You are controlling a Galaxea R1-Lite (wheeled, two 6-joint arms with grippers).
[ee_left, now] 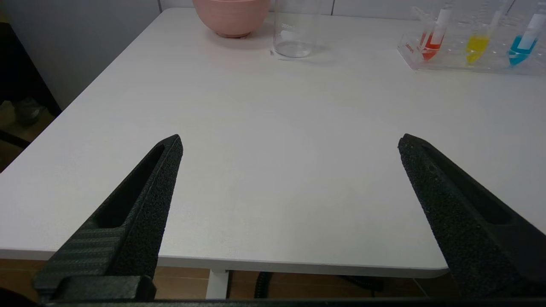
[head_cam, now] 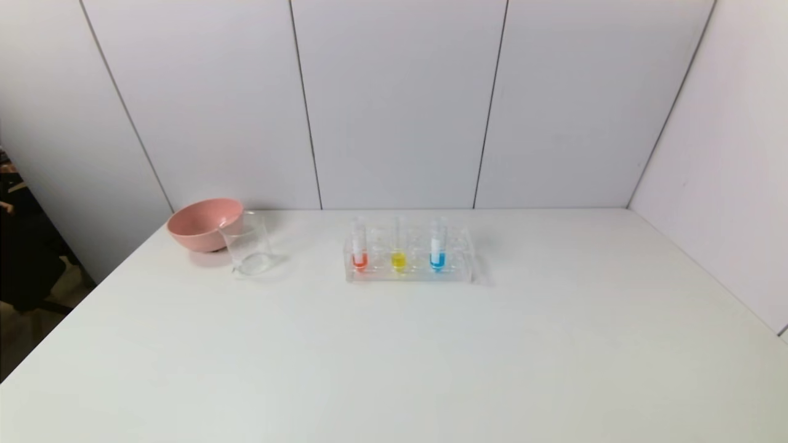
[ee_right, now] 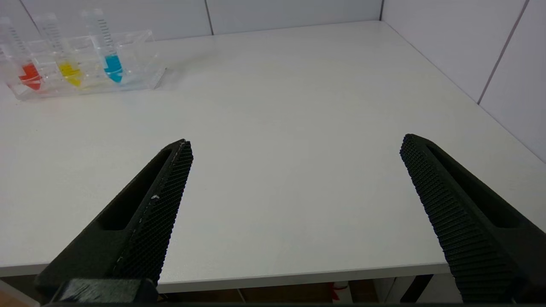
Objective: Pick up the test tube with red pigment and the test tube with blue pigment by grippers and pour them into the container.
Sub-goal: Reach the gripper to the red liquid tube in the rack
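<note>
At table's near edge, left pincer (ee_left: 290, 145) and right pincer (ee_right: 296, 147) level, agape.

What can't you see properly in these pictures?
- Both arms: outside the head view, so it shows no robot at all.
- Top of the beaker: cut off by the left wrist view's edge.
- Beaker markings: too small to read in either view.
- Left gripper and right gripper: only the open fingers show; the rest is cut off.

Three test tubes (head_cam: 398, 249), one rack (head_cam: 409, 274), one beaker (head_cam: 248, 243), one bowl (head_cam: 203, 224).
</note>
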